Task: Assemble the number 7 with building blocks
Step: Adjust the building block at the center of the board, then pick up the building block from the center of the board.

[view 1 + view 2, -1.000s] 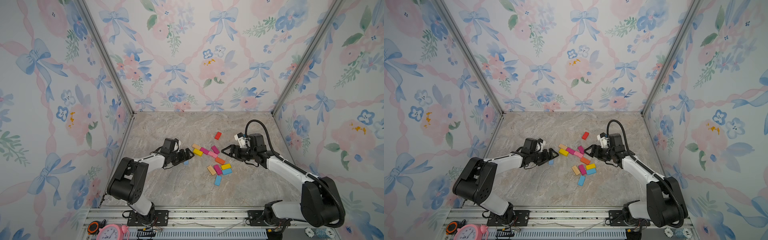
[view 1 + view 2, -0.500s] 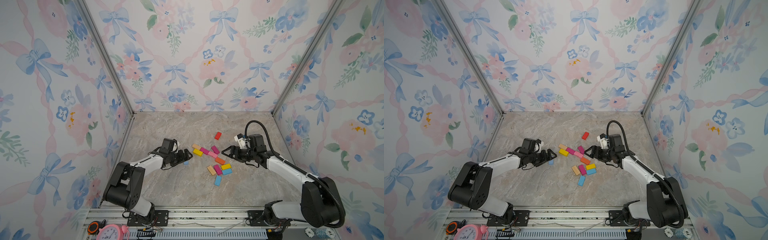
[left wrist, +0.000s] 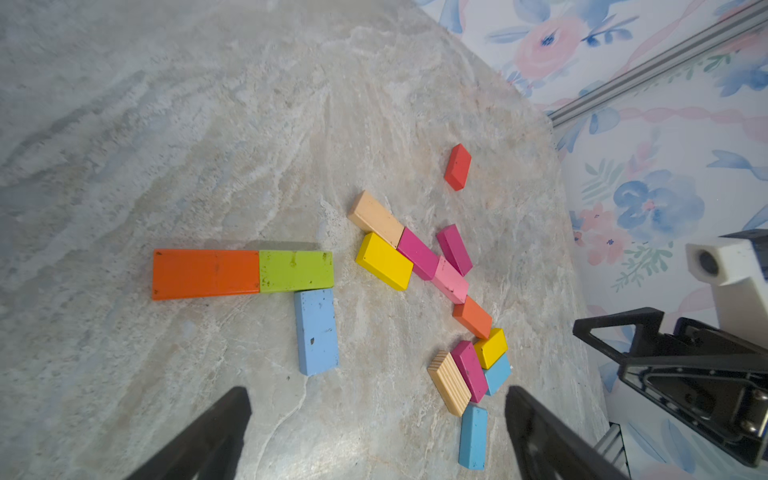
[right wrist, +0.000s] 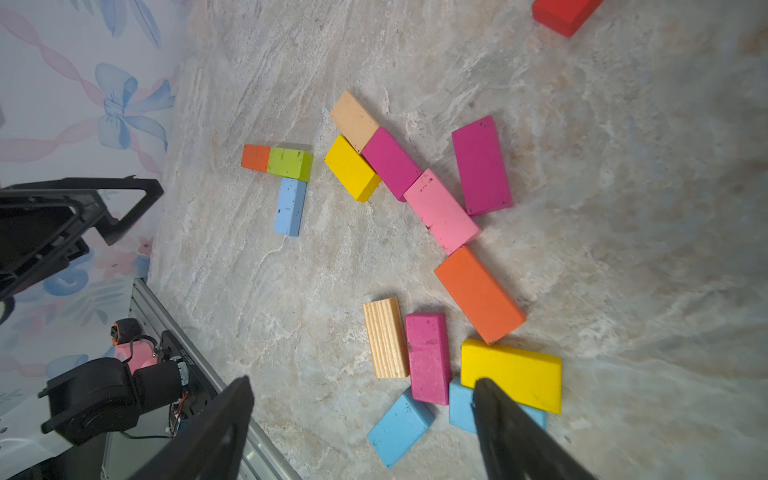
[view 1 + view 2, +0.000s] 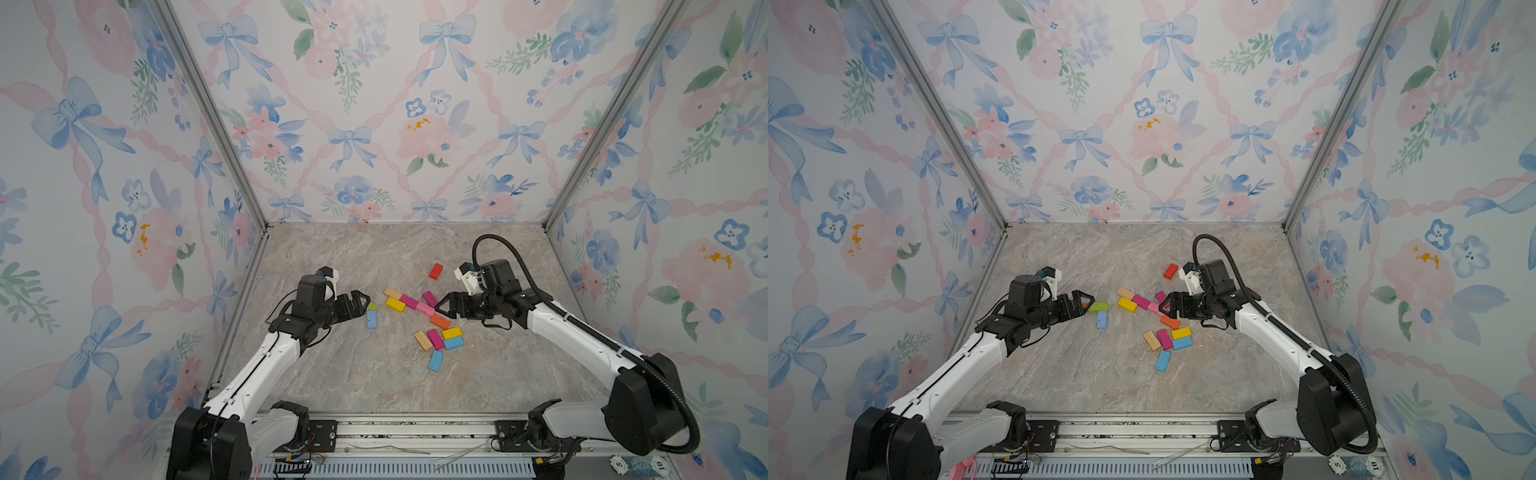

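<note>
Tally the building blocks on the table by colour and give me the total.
Orange blocks: 2
Green block: 1
Blue blocks: 3
Yellow blocks: 2
Magenta blocks: 3
Pink block: 1
Red block: 1
Plain wood blocks: 2
Total: 15

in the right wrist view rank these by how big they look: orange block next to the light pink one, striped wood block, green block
1. orange block
2. striped wood block
3. green block
The green block lies farther from this camera than the other two, so their real sizes may well match.
</note>
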Motion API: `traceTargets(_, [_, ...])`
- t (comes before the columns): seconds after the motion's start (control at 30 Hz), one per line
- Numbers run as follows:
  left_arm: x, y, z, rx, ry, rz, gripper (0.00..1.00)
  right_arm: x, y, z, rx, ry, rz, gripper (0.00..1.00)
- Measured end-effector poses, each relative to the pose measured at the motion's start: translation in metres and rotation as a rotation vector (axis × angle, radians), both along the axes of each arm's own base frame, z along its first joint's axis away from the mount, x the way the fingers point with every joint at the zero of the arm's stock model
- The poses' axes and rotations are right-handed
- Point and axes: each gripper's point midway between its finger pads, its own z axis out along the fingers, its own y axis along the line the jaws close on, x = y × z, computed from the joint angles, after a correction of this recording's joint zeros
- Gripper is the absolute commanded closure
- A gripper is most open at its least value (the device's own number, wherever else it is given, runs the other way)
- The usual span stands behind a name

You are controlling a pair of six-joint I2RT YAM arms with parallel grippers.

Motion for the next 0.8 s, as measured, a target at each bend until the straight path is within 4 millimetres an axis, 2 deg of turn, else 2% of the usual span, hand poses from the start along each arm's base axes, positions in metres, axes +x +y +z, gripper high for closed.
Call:
traceTargets(0.1, [-0.003, 0.008, -0.001, 0.011, -0.055, 0.033, 0.03, -0.003, 0.005, -0.007, -0.052, 0.014, 0.023, 0.15])
traceTargets(0.23, [-0.006, 0.02, -0.017, 0.033, -0.135, 0.094, 0.03, -0.008, 0.009, -0.02, -0.141, 0.035, 0.057, 0.16])
traceTargets(0.33, [-0.007, 0.026, -0.022, 0.045, -0.207, 0.128, 0.04, -0.011, 0.013, -0.027, -0.188, 0.043, 0.081, 0.16])
traceTargets(0.43, [-0.005, 0.028, -0.016, 0.071, -0.3, 0.144, 0.04, -0.013, 0.014, -0.036, -0.231, 0.056, 0.096, 0.16])
traceTargets(0.63, [0.002, 0.036, 0.011, 0.101, -0.475, 0.189, 0.04, -0.015, 0.021, -0.05, -0.293, 0.082, 0.132, 0.16])
traceTargets(0.8, [0.009, 0.039, 0.02, 0.138, -0.537, 0.205, 0.04, -0.017, 0.025, -0.056, -0.32, 0.086, 0.156, 0.16])
